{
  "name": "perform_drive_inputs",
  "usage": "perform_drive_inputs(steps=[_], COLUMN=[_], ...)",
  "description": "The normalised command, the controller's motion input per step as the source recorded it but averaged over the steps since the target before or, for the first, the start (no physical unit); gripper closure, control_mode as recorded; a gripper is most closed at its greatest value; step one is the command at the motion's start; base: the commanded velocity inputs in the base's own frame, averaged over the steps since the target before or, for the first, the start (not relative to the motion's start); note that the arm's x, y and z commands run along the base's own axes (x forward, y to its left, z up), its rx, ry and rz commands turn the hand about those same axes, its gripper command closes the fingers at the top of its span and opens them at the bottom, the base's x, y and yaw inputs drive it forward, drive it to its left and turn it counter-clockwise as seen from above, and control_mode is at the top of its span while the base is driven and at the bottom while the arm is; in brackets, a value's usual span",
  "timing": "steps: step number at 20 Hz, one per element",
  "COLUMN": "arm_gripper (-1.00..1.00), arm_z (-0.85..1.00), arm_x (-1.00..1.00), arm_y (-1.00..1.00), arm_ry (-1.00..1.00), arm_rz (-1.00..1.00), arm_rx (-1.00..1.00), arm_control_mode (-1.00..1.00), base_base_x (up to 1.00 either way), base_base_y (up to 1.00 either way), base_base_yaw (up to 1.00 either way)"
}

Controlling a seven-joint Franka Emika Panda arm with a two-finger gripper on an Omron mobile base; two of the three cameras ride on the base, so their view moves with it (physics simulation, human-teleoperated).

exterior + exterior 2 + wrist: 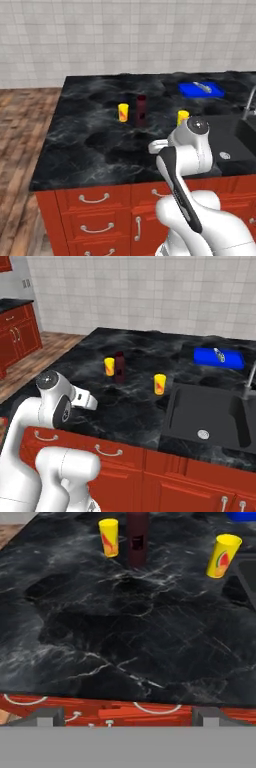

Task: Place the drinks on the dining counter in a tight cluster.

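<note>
On the dining counter (85, 150) (127, 411) (125, 642), a black marbled slab over red drawers, stand three drinks. A yellow can (123, 112) (109, 366) (109, 537) stands close beside a dark maroon bottle (141, 110) (119, 366) (137, 539). The second yellow can (183, 117) (159, 384) (223, 556) stands apart to the right, near the sink. My gripper (91, 402) (128, 716) hovers at the counter's front edge, well short of the drinks. It is open, with nothing between its fingers.
A black sink (235, 142) (210, 413) with a faucet (250, 376) is sunk into the counter's right side. A flat blue tray (201, 90) (219, 357) lies at the back right. Wooden floor (20, 130) lies to the left, a white tiled wall behind.
</note>
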Motion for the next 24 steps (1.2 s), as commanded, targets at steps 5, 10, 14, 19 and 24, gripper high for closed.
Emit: perform_drive_inputs(steps=[5,10,14,19,24], arm_gripper=[-1.0,-1.0,-1.0,-1.0,-1.0], arm_z=[0.0,0.0,0.0,0.0,0.0], arm_x=[0.0,0.0,0.0,0.0,0.0], arm_y=[0.0,0.0,0.0,0.0,0.0], arm_ry=[0.0,0.0,0.0,0.0,0.0], arm_rz=[0.0,0.0,0.0,0.0,0.0], arm_rx=[0.0,0.0,0.0,0.0,0.0], arm_control_mode=[1.0,1.0,1.0,1.0,1.0], base_base_x=[-0.1,0.01,0.04,0.0,0.01], base_base_y=[0.27,0.19,0.23,0.2,0.2], base_base_yaw=[0.76,0.76,0.71,0.83,0.81])
